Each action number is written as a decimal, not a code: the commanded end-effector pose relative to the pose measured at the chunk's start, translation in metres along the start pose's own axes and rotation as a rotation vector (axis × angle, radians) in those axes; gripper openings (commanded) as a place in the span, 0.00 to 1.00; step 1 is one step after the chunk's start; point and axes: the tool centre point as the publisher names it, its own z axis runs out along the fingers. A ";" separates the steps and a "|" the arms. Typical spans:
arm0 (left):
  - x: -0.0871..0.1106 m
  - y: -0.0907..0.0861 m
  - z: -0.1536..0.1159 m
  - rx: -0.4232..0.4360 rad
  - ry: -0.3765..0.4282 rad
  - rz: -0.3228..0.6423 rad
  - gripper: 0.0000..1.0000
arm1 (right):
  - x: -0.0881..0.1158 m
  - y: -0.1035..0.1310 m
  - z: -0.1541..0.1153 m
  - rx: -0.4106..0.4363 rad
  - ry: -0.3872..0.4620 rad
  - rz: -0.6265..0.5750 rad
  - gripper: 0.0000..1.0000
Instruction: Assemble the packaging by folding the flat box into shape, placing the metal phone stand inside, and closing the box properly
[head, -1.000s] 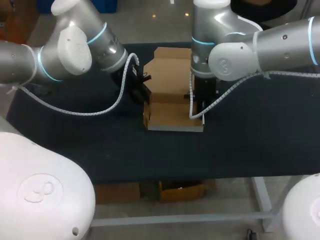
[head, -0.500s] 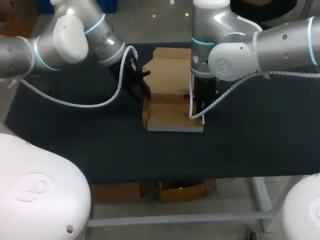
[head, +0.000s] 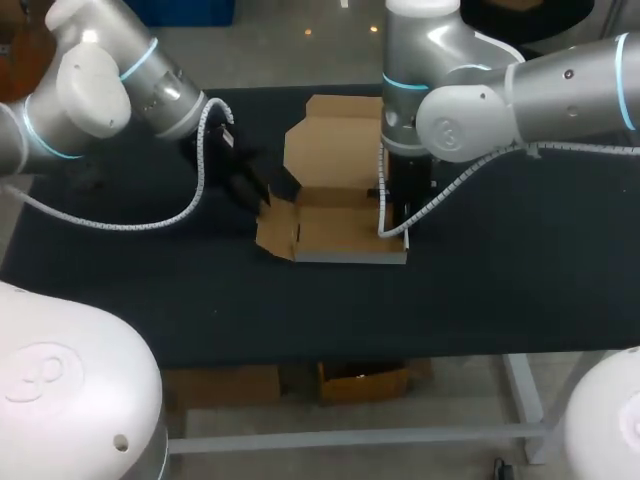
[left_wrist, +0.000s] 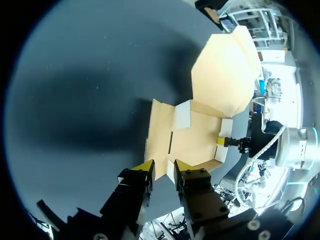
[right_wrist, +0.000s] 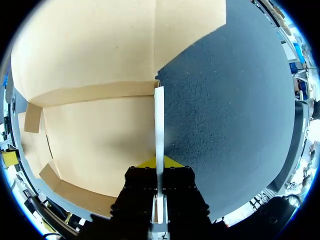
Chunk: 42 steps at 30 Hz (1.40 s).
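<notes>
Right gripper (right_wrist: 159, 161) clamps box wall (right_wrist: 159, 117), hidden overhead.

Table (head: 500, 290): 1 dark, near-black covering across the middle of the frame in the head view, reaching the right edge; front edge straight, across the lower middle; surface matte and finely speckled up close in the right wrist view; soft dark shadow patches on it in the left wrist view; pale metal frame (head: 350, 438) below the front edge, 1 crossbar, 1 leg at lower right.
</notes>
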 end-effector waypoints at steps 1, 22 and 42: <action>-0.016 0.012 -0.009 0.024 0.053 0.013 0.27 | 0.000 0.000 0.000 0.002 0.000 -0.001 0.00; -0.061 0.006 0.014 0.062 0.185 0.145 0.25 | 0.000 0.000 0.000 0.002 0.000 -0.001 0.00; -0.045 -0.012 0.033 0.067 0.274 0.204 0.26 | 0.000 0.000 0.000 0.002 0.000 -0.001 0.00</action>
